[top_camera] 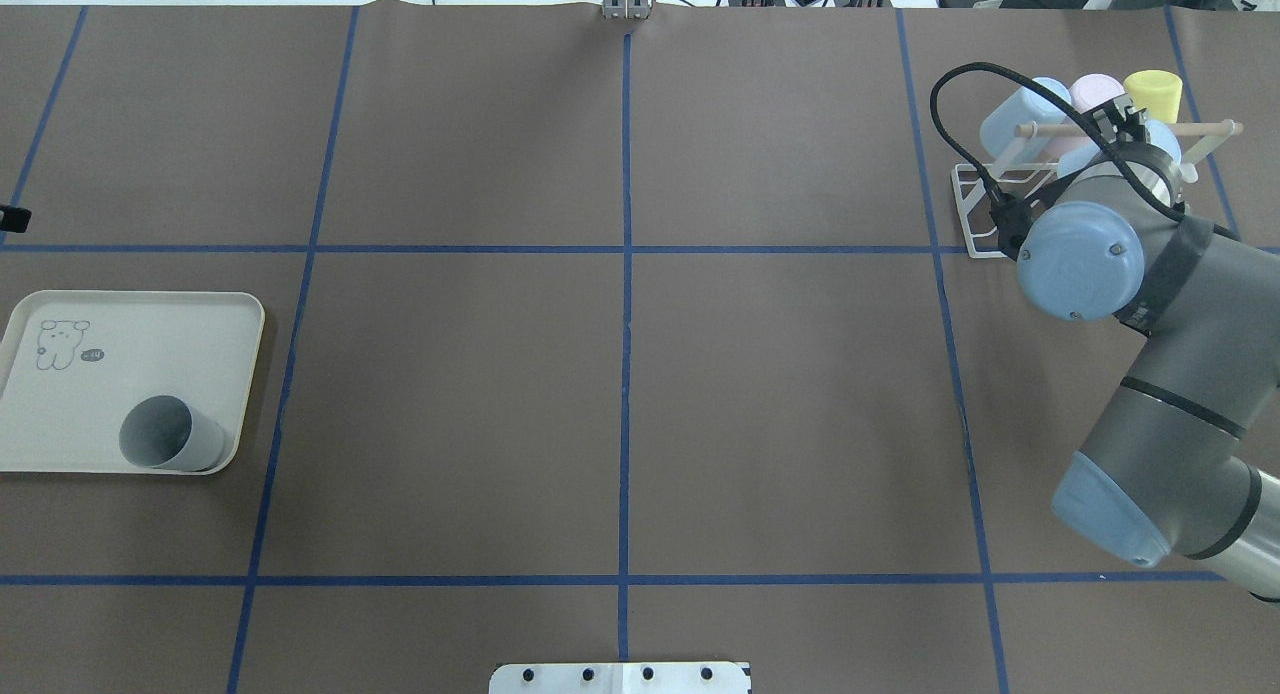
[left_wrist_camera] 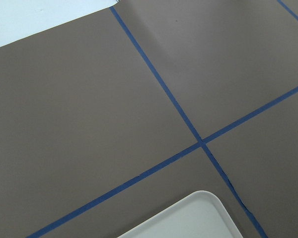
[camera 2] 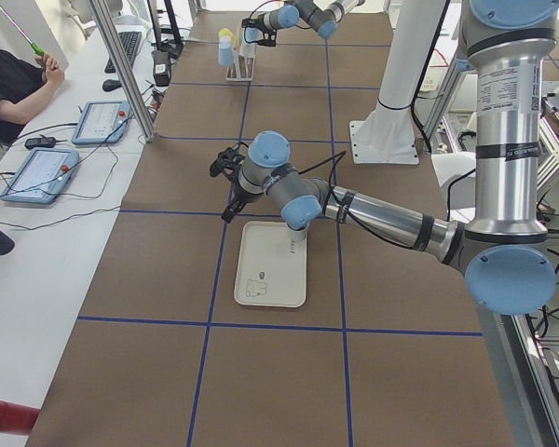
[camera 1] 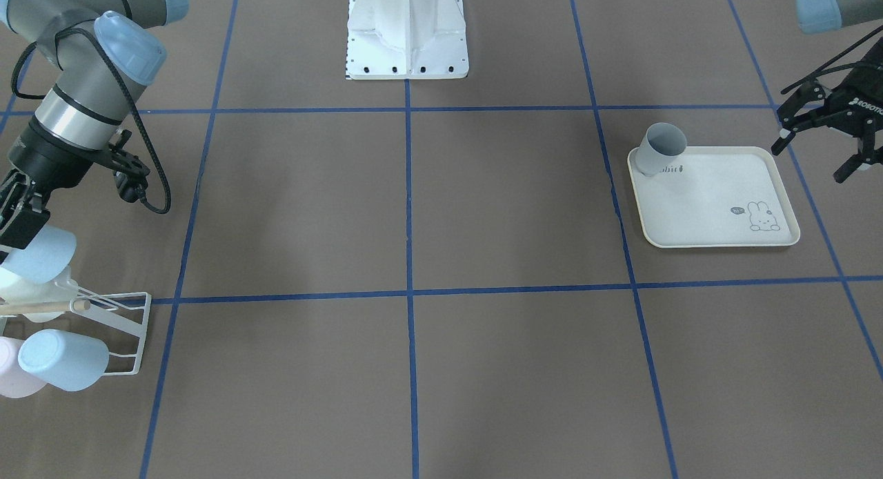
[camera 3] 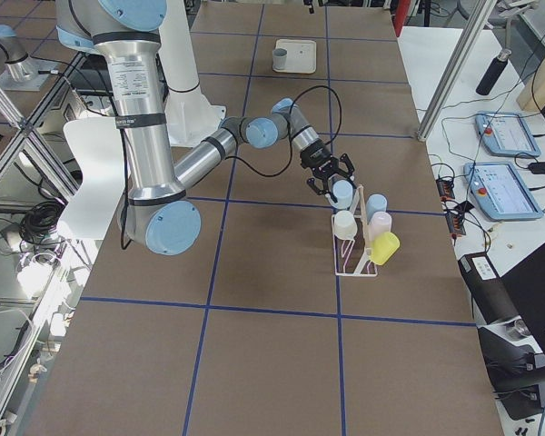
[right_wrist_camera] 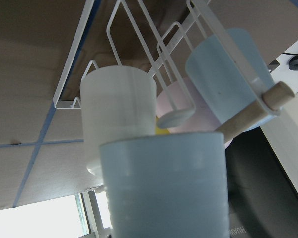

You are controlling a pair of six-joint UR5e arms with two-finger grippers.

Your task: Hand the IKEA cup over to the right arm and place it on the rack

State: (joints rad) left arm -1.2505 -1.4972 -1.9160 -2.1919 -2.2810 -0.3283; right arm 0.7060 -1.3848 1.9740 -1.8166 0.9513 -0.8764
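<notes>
Brown, blue-taped counter (camera 1: 310,210). At the front-facing view's left edge, the right arm's fingers (camera 1: 21,227) pinch the tilted light-blue IKEA cup (camera 1: 43,255) just over the white wire rack (camera 1: 143,334). Far right, the left arm's fingers (camera 1: 850,167) hang spread.

Showing white "ROBOTIQ" on the left gripper (camera 1: 810,161), lettering running into the frame edge. Showing faint "…bit" print on the tray (camera 1: 710,203) toward its 10 o'clock corner; speech bubble (camera 1: 737,210) lettering unreadable.
</notes>
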